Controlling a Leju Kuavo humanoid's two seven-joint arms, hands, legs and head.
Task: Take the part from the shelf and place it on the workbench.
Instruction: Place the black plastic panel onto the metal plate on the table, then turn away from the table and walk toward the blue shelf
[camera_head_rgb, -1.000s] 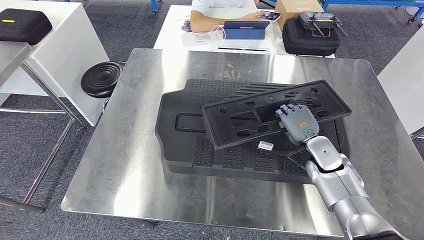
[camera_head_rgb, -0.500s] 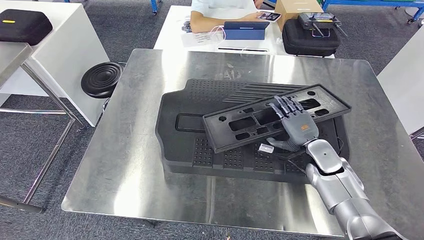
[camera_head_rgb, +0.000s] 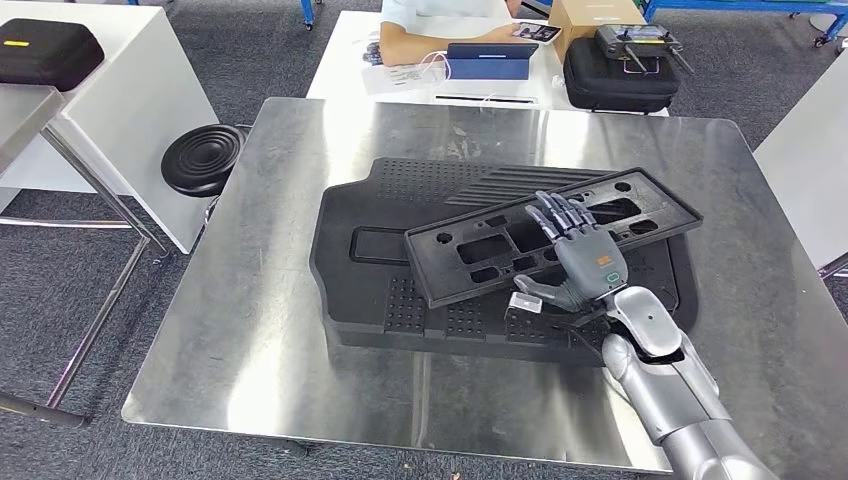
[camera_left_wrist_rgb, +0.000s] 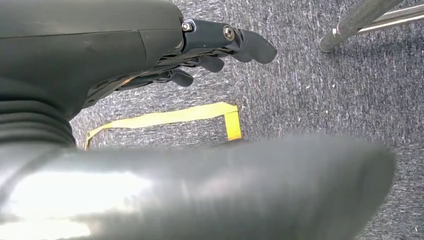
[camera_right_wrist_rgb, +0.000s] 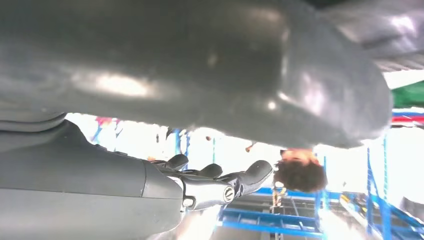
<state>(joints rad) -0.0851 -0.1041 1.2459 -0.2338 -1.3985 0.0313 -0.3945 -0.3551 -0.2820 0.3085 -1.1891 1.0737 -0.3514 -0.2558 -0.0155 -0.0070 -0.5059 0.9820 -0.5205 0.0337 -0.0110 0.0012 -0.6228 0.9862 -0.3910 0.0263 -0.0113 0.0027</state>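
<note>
part (camera_head_rgb: 540, 236) lay delivered on workbench (camera_head_rgb: 250, 330), atop a black mat (camera_head_rgb: 370, 270); right hand (camera_head_rgb: 580, 262) fingers spread, gripping nothing; only withdrawal remained.

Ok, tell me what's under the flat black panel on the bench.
The panel lies across a larger black ribbed part on the steel workbench. The right hand hovers over it, open. Whatever sits between the two is hidden.

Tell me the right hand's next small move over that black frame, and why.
Probably lift the right hand up and back toward the robot. Its fingers are spread and hold nothing, and the black frame part lies on the larger black panel on the steel workbench.
</note>
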